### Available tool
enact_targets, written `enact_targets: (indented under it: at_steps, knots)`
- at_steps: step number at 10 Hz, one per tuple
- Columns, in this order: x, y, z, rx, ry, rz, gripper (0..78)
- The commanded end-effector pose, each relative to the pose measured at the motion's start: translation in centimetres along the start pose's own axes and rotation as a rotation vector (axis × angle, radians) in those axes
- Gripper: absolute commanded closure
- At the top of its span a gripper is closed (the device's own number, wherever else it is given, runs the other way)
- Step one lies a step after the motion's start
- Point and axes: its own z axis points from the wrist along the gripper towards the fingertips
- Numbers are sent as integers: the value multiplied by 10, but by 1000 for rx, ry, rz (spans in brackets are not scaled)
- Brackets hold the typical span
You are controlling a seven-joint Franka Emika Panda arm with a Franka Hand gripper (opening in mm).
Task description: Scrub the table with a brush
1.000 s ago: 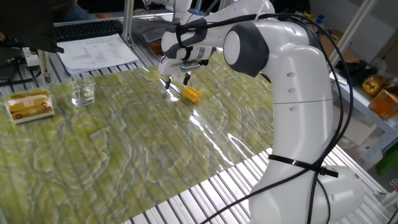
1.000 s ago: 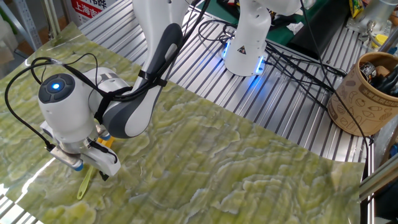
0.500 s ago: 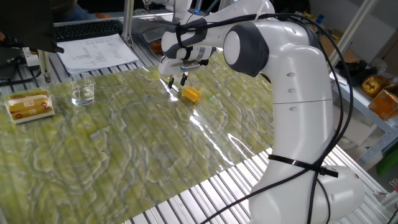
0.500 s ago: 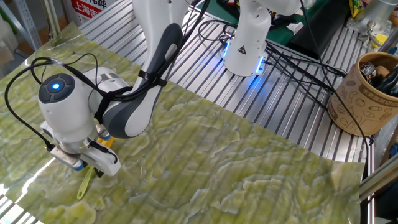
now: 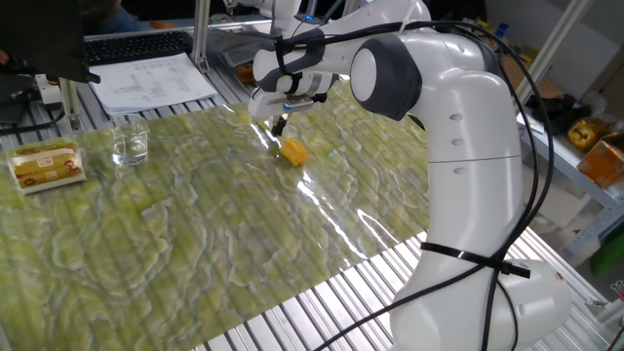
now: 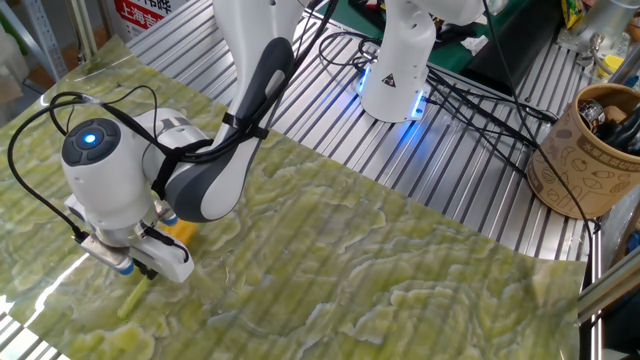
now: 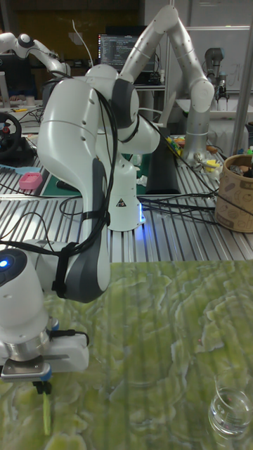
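1. The brush [image 5: 292, 151] lies on the table [image 5: 195, 224], toward the far side of the green marbled sheet, right of the drinking glass [image 5: 130, 142] and well apart from the yellow-labelled packet [image 5: 46, 165] at the left.
2. It looks light and stiff — a chunky yellow-orange head on a thin pale stick. I'd guess it could skid on that glossy, wrinkled sheet if nudged sideways.
3. The stick is the sensible place to hold it, close to the head, so the head can be pressed down without the handle levering about.
4. The gripper [image 5: 279, 125] is right over the handle end, with the yellow head just beside it on the near-right.
5. In the other fixed view the pale stick [image 6: 133, 298] pokes out from under the gripper toward the near edge.
6. The fingers look drawn in narrow around the stick and seem to pinch it — though the contact itself is hidden beneath the wrist.
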Motion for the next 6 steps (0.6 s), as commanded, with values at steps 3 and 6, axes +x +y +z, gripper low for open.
enact_targets:
  at_steps: [3, 6]
  knots:
    - [-1, 0, -2, 1, 6, 4, 764]
    - [-1, 5, -4, 5, 10, 49, 764]
